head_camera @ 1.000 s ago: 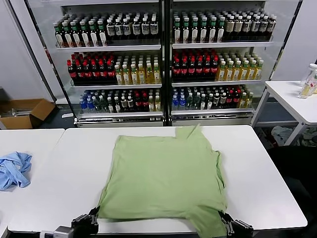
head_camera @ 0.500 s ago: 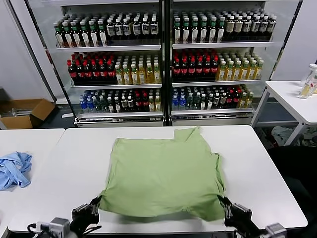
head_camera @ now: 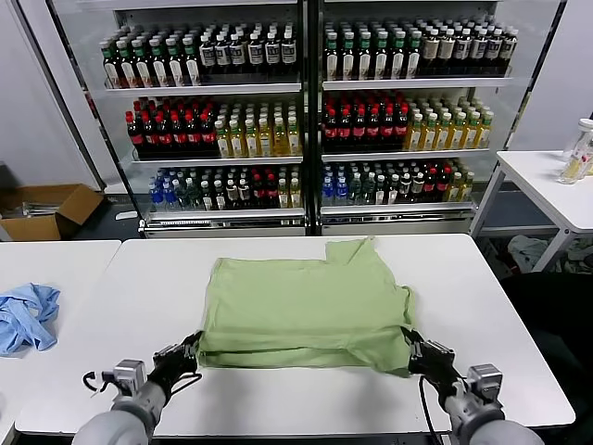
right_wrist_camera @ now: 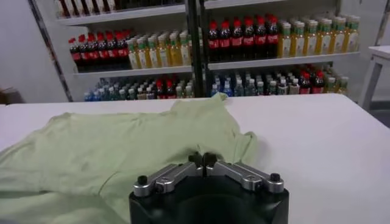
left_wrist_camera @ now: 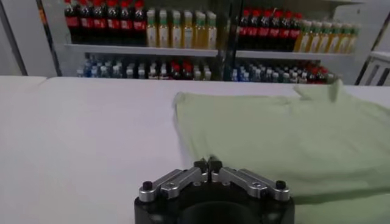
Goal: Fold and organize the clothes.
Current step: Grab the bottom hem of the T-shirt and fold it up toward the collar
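The light green shirt point(head_camera: 306, 311) lies on the white table point(head_camera: 139, 287), its near part doubled over. My left gripper point(head_camera: 188, 351) is shut on the shirt's near left corner. My right gripper point(head_camera: 414, 349) is shut on its near right corner. In the left wrist view the gripper point(left_wrist_camera: 207, 163) pinches the shirt point(left_wrist_camera: 286, 137) at its edge. In the right wrist view the gripper point(right_wrist_camera: 203, 159) pinches the shirt point(right_wrist_camera: 109, 152) in the same way. Buttons and the printed patch are hidden.
A light blue cloth point(head_camera: 26, 315) lies on the neighbouring table to the left. A cardboard box point(head_camera: 42, 211) sits on the floor behind it. A drinks cooler point(head_camera: 306, 111) stands behind the table. A side table point(head_camera: 547, 185) is at the right.
Both grippers have moved from the table's front edge toward the far side, carrying the shirt's near edge. The shirt now looks shorter front to back.
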You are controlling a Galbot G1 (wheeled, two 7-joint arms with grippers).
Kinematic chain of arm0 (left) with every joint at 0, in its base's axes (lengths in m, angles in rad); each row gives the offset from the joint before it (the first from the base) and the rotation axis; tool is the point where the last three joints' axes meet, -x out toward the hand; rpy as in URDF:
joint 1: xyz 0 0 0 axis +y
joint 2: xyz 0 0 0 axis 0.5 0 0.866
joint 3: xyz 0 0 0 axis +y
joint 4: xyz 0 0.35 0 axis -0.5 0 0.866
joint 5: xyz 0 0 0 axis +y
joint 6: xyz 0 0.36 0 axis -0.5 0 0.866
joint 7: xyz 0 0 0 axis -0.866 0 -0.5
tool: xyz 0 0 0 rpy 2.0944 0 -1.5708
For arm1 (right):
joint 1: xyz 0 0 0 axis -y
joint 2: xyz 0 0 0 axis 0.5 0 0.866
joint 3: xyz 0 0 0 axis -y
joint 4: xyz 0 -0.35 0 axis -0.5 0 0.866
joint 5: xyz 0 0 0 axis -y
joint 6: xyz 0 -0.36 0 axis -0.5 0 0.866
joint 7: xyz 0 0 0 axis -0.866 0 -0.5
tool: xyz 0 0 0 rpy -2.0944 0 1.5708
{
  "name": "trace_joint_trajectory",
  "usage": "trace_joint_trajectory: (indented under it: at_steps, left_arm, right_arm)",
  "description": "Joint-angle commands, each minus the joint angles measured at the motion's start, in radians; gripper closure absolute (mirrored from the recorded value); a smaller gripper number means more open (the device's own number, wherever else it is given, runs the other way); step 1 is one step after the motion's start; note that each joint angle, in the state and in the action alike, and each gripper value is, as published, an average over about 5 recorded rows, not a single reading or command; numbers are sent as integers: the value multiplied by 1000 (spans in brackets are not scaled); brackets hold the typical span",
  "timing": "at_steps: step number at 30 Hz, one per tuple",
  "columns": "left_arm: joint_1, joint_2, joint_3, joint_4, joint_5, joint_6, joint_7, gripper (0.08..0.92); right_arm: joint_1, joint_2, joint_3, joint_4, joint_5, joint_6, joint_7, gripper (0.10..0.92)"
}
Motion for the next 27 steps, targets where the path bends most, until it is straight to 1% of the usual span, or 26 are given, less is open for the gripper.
trace_joint_trajectory:
  at_steps: [1,12,15,17,19,22,27]
  left_arm:
    - [-132,-4,26,103,-24,-8,18,914]
    - [-174,6,61,176,6,-8,32,914]
    - [-179,1,73,203,49,0,29,904]
    - [-181,-1,83,225,97,3,25,877]
    - [-182,-5,88,247,130,2,18,825]
    - [-178,-7,78,256,130,-9,9,738]
    - [-134,17,29,188,102,-18,6,591]
  right_arm:
    - [87,20,-51,-60,-13,-14,8,917]
    - [134,23,-66,-94,-28,-14,11,917]
    - [148,32,-86,-127,-54,-18,9,897]
    - [154,41,-104,-158,-90,-23,8,855]
    - [158,52,-116,-189,-121,-28,12,795]
    - [156,59,-110,-201,-128,-37,21,709]
    - [117,17,-55,-142,-111,-78,35,570]
